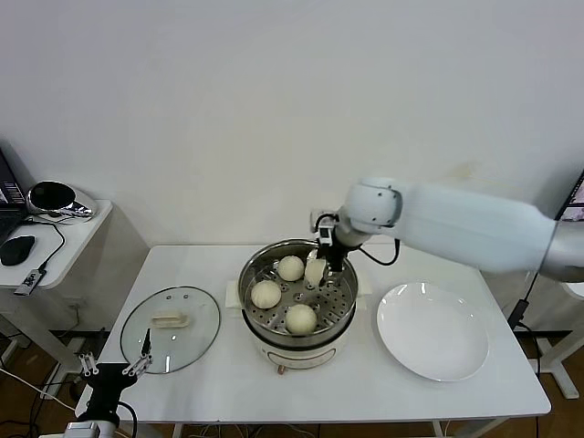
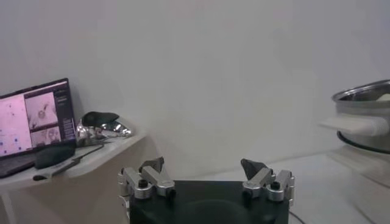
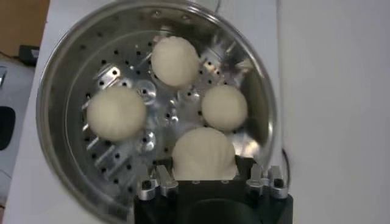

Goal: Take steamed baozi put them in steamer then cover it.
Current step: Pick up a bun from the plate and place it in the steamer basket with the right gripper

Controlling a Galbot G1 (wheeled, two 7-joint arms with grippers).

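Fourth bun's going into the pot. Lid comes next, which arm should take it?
Left, probably. The cover lies on the table at the robot's left, just ahead of the open left gripper. The right gripper is over the steamer, holding the last steamed baozi.

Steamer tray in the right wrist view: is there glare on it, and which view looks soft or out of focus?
Right wrist view: bright reflections on the steamer tray and wall, the baozi evenly lit. Left wrist view: laptop and steamer rim look soft; the open left gripper is sharper. Head view: even light, faint shadows under the plate and cover.
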